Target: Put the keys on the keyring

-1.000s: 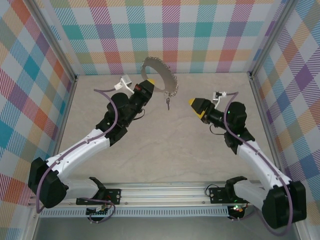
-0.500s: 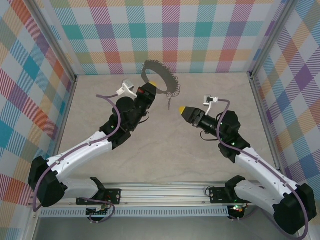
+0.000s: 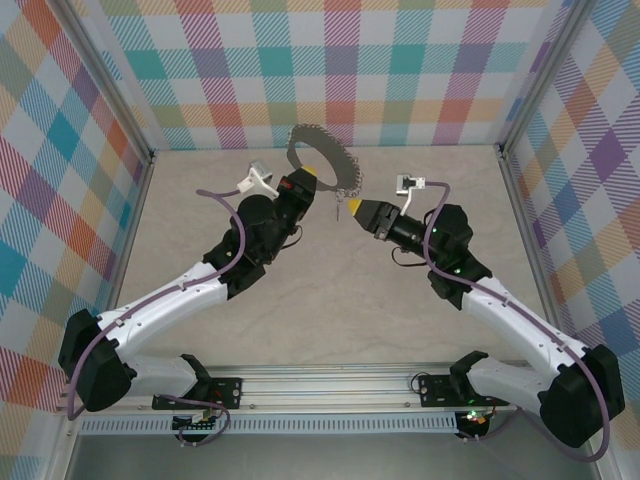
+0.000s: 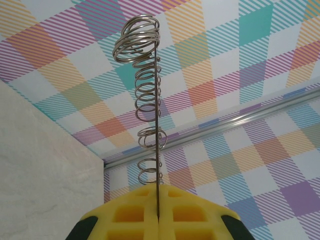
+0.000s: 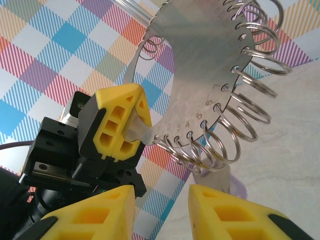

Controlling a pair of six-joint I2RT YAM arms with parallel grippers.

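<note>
The right gripper [image 3: 354, 209] has swung up to the key [image 5: 215, 173] dangling from the keyring [image 3: 338, 158] — jaws narrowed but apart; the left gripper [image 3: 307, 174] pinches the keyring — the key seems threaded.

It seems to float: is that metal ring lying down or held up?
Held up: the left hand pinches the keyring by its edge, roughly level.

Table [image 3: 330, 300]: pale beige marbled top; alu rail [image 3: 330, 385] runs along near edge, L to R.
</note>
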